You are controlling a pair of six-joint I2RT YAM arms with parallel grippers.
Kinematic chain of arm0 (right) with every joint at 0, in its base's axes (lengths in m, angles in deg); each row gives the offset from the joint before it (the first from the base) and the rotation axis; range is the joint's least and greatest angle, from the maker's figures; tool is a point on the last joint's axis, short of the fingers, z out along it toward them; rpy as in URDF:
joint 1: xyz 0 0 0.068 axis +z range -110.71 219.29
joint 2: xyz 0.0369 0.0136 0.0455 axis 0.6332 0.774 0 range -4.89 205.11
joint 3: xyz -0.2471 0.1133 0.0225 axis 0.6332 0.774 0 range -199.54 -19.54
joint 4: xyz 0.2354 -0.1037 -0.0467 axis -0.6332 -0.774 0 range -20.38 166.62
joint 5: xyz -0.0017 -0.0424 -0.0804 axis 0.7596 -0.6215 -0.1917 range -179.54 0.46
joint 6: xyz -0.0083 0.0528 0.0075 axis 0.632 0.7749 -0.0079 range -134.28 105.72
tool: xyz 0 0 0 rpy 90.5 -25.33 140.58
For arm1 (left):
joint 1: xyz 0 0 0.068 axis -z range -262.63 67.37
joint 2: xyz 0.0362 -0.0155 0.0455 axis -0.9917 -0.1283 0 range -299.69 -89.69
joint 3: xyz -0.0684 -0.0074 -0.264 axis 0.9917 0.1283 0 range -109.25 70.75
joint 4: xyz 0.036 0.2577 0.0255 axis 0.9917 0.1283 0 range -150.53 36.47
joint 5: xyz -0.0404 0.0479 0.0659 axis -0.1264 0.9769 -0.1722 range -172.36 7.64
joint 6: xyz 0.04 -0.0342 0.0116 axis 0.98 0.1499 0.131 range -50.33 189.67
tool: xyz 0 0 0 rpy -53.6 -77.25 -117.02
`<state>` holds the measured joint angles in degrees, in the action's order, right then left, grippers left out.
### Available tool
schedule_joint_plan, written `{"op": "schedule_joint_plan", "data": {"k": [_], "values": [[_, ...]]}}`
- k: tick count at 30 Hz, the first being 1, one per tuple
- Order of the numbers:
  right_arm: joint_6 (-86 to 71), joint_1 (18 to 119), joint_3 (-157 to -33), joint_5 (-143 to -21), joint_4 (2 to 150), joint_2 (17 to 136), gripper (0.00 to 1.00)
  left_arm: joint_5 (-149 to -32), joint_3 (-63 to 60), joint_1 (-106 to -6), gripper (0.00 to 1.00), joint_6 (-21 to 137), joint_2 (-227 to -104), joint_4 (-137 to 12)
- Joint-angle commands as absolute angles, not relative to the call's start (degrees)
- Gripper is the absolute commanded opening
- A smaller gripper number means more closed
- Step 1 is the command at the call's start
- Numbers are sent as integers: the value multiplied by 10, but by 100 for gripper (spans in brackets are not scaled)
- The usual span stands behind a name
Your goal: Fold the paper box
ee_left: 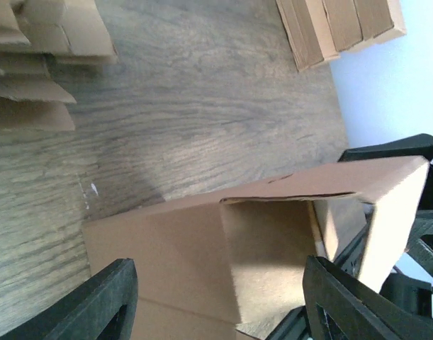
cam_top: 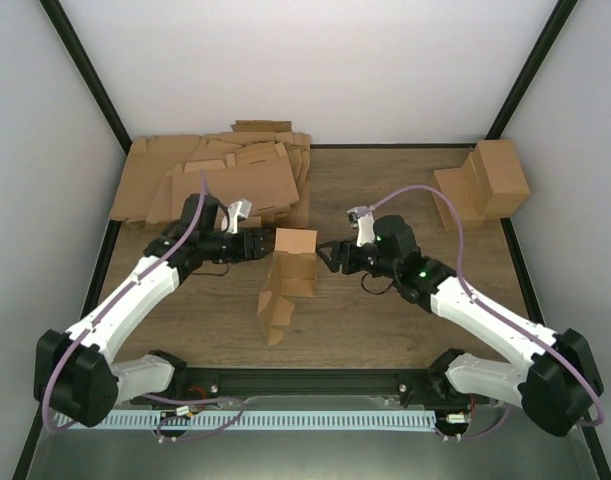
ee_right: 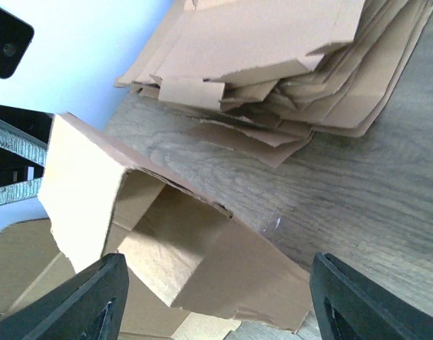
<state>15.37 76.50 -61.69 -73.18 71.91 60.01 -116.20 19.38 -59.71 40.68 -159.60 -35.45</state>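
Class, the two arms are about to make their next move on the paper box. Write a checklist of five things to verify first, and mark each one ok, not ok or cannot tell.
1. The paper box sits between the two grippers: ok.
2. The left gripper has its jaws wide, at the box's left side: ok.
3. The right gripper has its jaws wide, at the box's right side: ok.
4. Either gripper is actually pressing on the cardboard: cannot tell.
5. The box is fully closed: not ok. The wrist views show an open end and loose flaps.
6. The heap of flat cardboard sheets lies apart from the box: ok.
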Motion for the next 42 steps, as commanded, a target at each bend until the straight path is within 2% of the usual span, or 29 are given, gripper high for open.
{"op": "schedule_joint_plan", "data": {"k": [1,5,9,14,19,22,26,30,38,39,42], "values": [[102,763,-647,-771,664,558,74,-1101,162,-598,66,410,-1563,-305],[34,763,-674,-766,630,546,78,-1070,144,-598,67,420,-1540,-259],[-43,762,-722,-714,623,555,83,-1094,131,-595,69,438,-1514,-223],[-132,765,-840,-663,560,653,82,-1065,105,-554,75,465,-1508,-156],[-190,794,-892,-685,534,722,80,-1053,112,-531,74,464,-1486,-146],[-205,810,-896,-674,524,744,78,-1052,124,-529,72,464,-1481,-146],[-225,834,-885,-654,518,754,72,-1060,133,-529,61,464,-1482,-152],[-228,842,-863,-656,523,743,61,-1066,135,-530,56,466,-1486,-160],[-230,845,-849,-684,512,738,60,-1062,146,-529,53,467,-1493,-172],[-229,845,-849,-681,514,736,61,-1065,149,-529,52,466,-1493,-176],[-220,845,-847,-656,524,725,77,-1067,155,-529,49,465,-1497,-183]]}}
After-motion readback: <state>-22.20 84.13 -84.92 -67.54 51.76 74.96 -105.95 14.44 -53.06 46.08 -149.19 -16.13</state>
